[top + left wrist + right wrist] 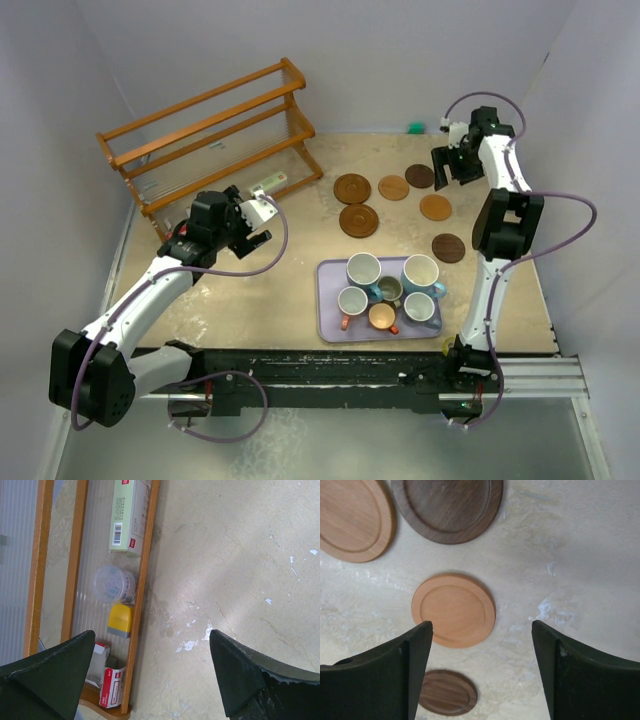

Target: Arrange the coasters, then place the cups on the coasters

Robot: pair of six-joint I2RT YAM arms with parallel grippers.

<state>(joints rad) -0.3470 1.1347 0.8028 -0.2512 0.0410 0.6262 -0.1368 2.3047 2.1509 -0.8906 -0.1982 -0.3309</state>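
Six round wooden coasters are lying flat and apart on the bench in the upper right of the overhead frame: two larger red-brown, two light orange-brown and two dark brown. Six cups are standing crowded on a lavender tray at lower centre: three white-and-blue, one white with an orange handle, one orange and one grey-olive. The right arm is standing bent along the right side. The right pincer is hovering over the far coasters and pointing down, its jaws spread wide and gripping nothing. In the wrist view, a rimmed light orange coaster is showing on the bench between the fingers. The left arm is slanting from lower left toward the wooden rack. The left pincer is likewise gaping wide and empty beside the bottom shelf.
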